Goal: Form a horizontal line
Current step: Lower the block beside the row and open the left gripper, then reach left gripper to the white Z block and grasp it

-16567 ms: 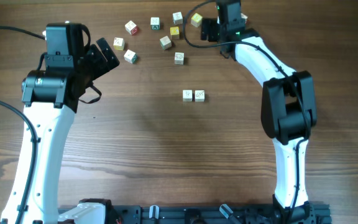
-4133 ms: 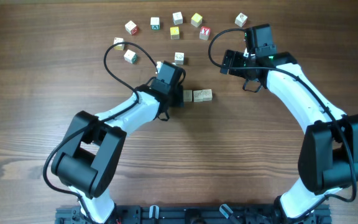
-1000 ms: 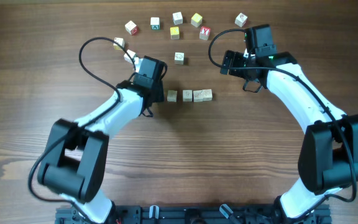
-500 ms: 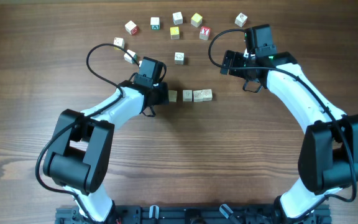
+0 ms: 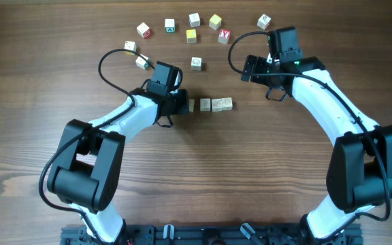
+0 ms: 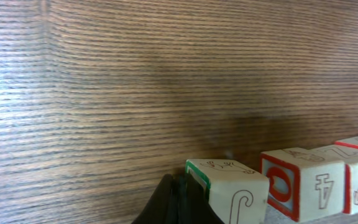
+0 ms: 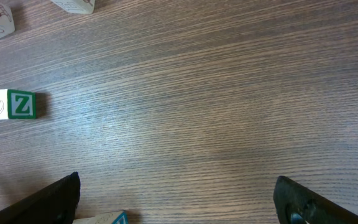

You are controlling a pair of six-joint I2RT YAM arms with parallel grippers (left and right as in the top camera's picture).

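Though shut, left gripper against line

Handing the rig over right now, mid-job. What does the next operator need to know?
Left gripper: shut, holding nothing, fingertips against the green-edged end cube.
Right gripper: open, empty, up and to the right of the row.
Horizontal line: four cubes in a row at centre; I cannot tell whether all touch.
Loose letter cubes: scattered along the far side.
Left to do: close any gaps, probably add another loose cube.
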